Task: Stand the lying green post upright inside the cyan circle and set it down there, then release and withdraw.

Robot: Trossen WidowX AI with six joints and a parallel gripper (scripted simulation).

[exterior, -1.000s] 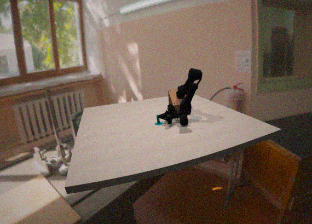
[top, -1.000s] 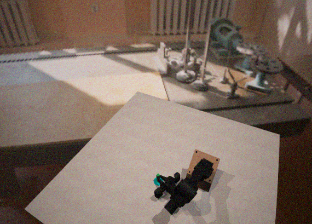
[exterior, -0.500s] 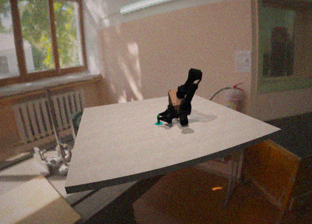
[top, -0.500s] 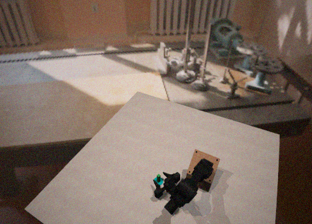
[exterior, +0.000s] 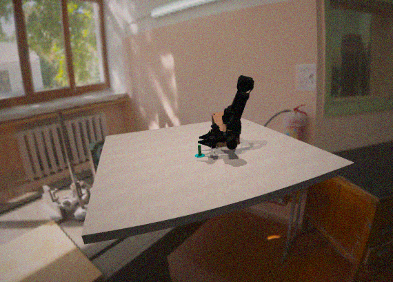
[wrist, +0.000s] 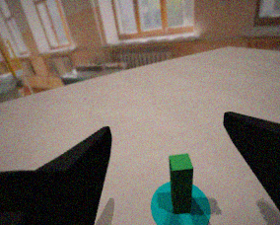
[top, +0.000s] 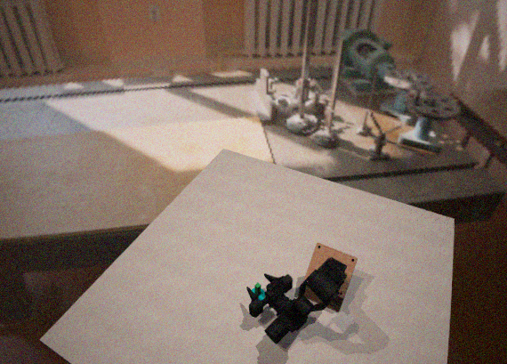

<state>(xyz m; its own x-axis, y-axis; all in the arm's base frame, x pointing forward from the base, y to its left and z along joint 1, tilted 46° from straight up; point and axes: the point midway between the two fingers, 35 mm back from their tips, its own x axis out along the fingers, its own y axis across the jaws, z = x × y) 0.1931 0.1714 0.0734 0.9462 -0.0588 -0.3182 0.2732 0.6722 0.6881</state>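
The green post [top: 257, 288] [exterior: 199, 150] [wrist: 181, 187] stands upright on the table, with its foot inside the cyan circle [top: 261, 296] [exterior: 203, 156] [wrist: 198, 217]. In the wrist view its foot is near the circle's middle, and cyan shows on both sides of it. My gripper [top: 258, 281] [exterior: 199, 139] [wrist: 167, 125] is wide open and empty. In the exterior view its fingertips are just above the post's top, with a small gap. In the wrist view one black finger is on each side of the post, and neither touches it.
The pale table top [top: 231, 207] [exterior: 155, 188] [wrist: 64, 113] carries the arm. An orange-brown mounting plate [top: 320, 250] [exterior: 217, 118] is at the arm's base. The arm's shadow falls on the table beside it.
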